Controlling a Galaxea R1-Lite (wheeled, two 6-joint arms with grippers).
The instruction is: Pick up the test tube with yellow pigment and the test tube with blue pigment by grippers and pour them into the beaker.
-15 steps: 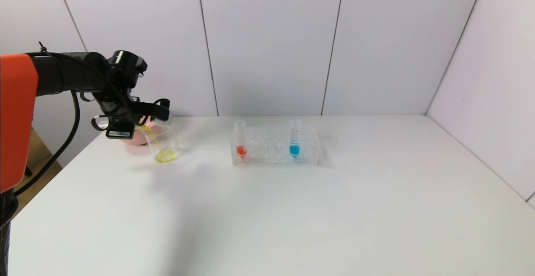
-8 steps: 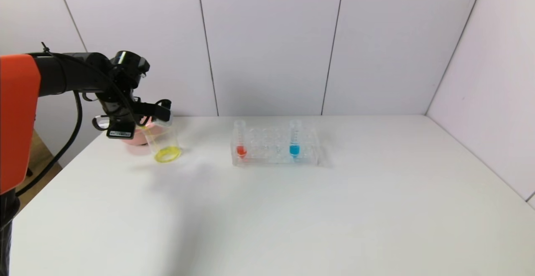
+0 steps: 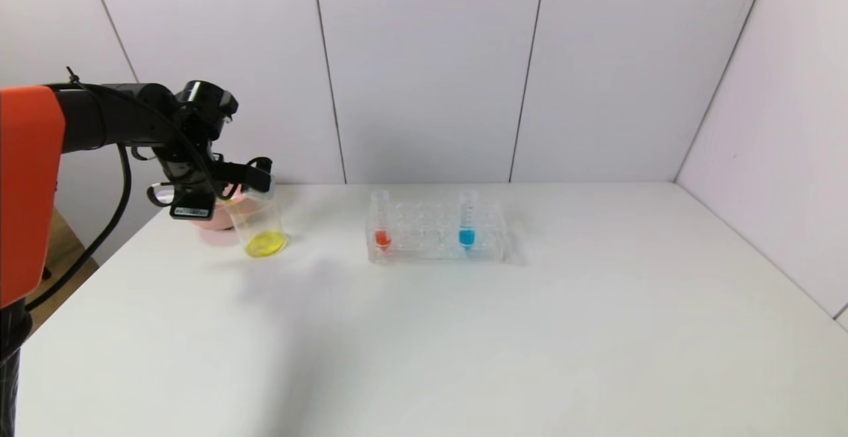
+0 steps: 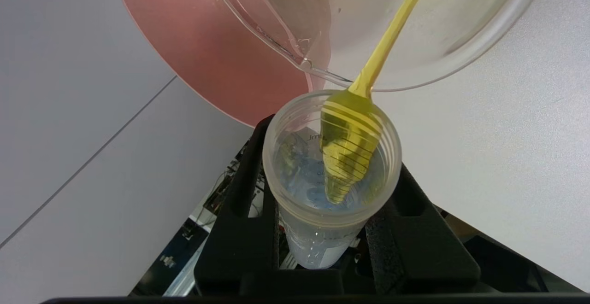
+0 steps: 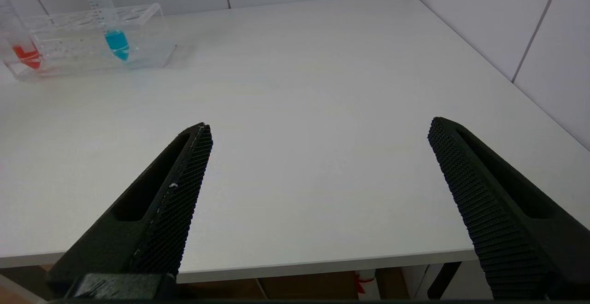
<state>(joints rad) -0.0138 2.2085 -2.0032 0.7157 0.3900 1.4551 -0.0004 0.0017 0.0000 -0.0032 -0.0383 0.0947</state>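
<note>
My left gripper (image 3: 257, 176) (image 4: 329, 177) is shut on the test tube with yellow pigment (image 4: 332, 156), which it holds tipped, mouth over the beaker's rim. A thin yellow stream (image 4: 387, 41) runs from the tube into the beaker (image 3: 255, 215) (image 4: 461, 27). Yellow liquid (image 3: 266, 245) pools at the beaker's bottom. The test tube with blue pigment (image 3: 467, 222) (image 5: 113, 23) stands upright in the clear rack (image 3: 430, 238) (image 5: 78, 41). My right gripper (image 5: 318, 129) hangs open and empty over the table's front edge, out of the head view.
A pink bowl (image 3: 212, 218) (image 4: 207, 55) sits just behind the beaker at the table's far left. A red-tipped tube (image 3: 381, 222) (image 5: 20, 41) stands at the rack's left end. White walls close the back and right of the table (image 3: 464, 331).
The yellow pool in the beaker has spread across its bottom. The left arm has risen very slightly and otherwise holds its tipped pose.
</note>
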